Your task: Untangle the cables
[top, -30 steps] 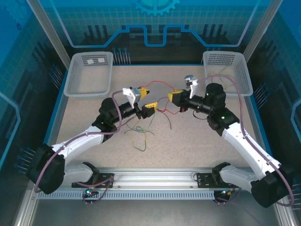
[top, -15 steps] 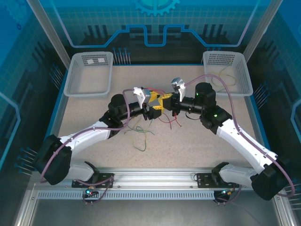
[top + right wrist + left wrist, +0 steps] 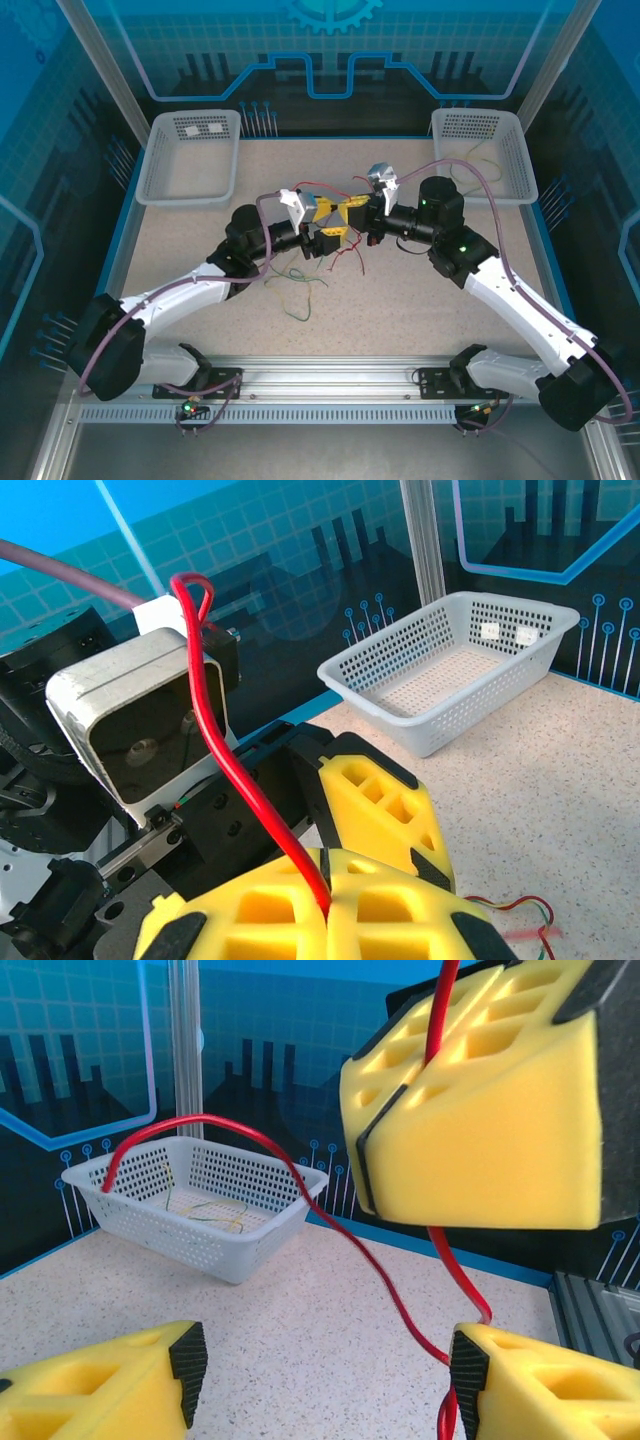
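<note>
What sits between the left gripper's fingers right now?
In the left wrist view, the red cable hangs from the shut right gripper into the open gap of the left gripper, beside one finger; otherwise bare table.

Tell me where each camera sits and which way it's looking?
Top: above and behind, looking down at the table; left arm and right arm show.
Left wrist: on the left arm, facing the right basket; open left gripper below.
Right wrist: on the right arm, facing the left basket; right gripper pinches the red cable.
Shared: both wrist views show the red cable.
</note>
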`<control>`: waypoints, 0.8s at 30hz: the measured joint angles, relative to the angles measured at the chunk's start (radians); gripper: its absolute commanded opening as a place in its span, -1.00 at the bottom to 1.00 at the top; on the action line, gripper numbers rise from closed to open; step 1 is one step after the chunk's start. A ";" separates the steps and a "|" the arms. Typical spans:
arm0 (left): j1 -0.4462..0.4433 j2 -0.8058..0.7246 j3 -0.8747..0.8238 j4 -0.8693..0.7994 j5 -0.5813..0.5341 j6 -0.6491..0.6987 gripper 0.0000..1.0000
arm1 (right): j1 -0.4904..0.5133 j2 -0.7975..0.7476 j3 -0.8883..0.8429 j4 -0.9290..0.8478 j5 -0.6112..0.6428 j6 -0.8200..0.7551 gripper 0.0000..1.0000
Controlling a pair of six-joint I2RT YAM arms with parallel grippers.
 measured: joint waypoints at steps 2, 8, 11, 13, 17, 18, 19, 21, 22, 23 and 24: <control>0.000 -0.004 0.000 0.000 0.000 0.000 0.44 | 0.000 0.000 0.000 0.000 0.002 0.000 -1.00; 0.000 -0.004 0.000 0.019 0.009 -0.008 0.53 | 0.000 0.000 0.000 0.007 0.003 0.011 -1.00; 0.000 -0.001 0.000 0.055 0.031 -0.022 0.47 | 0.000 0.000 0.000 0.007 0.015 0.012 -1.00; 0.000 0.000 -0.001 0.090 0.048 -0.035 0.48 | 0.000 0.000 0.000 0.007 0.031 0.013 -1.00; 0.000 0.000 -0.011 0.131 0.065 -0.052 0.54 | 0.000 0.000 0.000 0.007 0.070 0.021 -1.00; 0.000 0.001 -0.013 0.131 0.064 -0.053 0.54 | 0.000 0.000 0.000 0.008 0.070 0.027 -1.00; 0.000 0.003 -0.013 0.130 0.064 -0.054 0.55 | 0.000 0.000 0.000 0.011 0.070 0.031 -1.00; 0.000 0.010 -0.013 0.131 0.064 -0.053 0.55 | 0.002 0.000 0.000 0.022 0.066 0.045 -1.00; 0.000 0.016 -0.013 0.131 0.064 -0.053 0.56 | 0.005 0.000 0.000 0.027 0.066 0.050 -1.00; 0.000 0.025 -0.011 0.131 0.064 -0.053 0.56 | 0.008 0.001 0.000 0.034 0.066 0.056 -1.00; 0.000 0.037 -0.009 0.131 0.064 -0.054 0.56 | 0.014 0.003 0.000 0.039 0.065 0.059 -1.00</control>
